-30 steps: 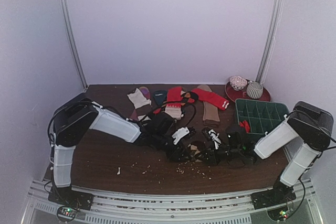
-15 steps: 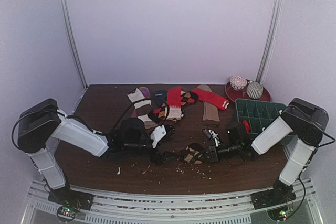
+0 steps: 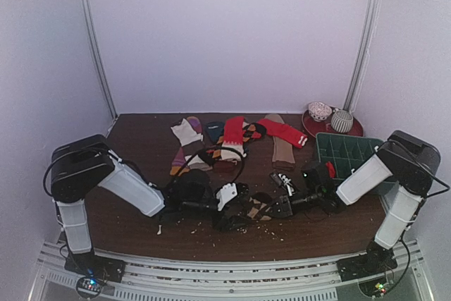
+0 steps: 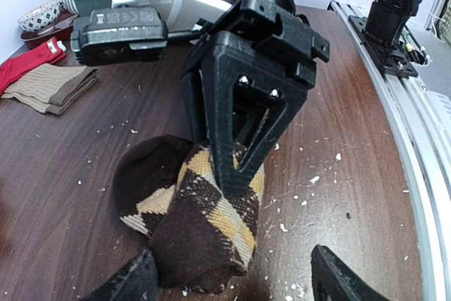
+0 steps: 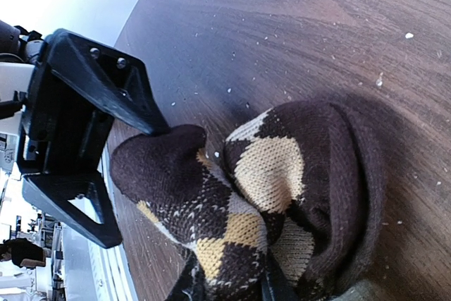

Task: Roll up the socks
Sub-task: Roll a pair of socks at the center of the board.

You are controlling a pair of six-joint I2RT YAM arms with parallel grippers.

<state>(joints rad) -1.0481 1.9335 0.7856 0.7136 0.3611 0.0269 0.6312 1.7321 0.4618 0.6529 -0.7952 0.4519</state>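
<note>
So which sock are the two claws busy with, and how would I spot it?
Find the near middle of the brown table, between the two arms' tips. A bunched sock lies there, pinched by the right gripper. It is dark brown with tan diamonds and alone sits up front; the other socks lie flat along the back.

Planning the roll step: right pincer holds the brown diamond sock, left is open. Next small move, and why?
Probably close the left pincer on the near end of the brown sock. Its jaws stand open either side of that bunched end, while the right pincer pinches the far side, bracing it for a second grip.
</note>
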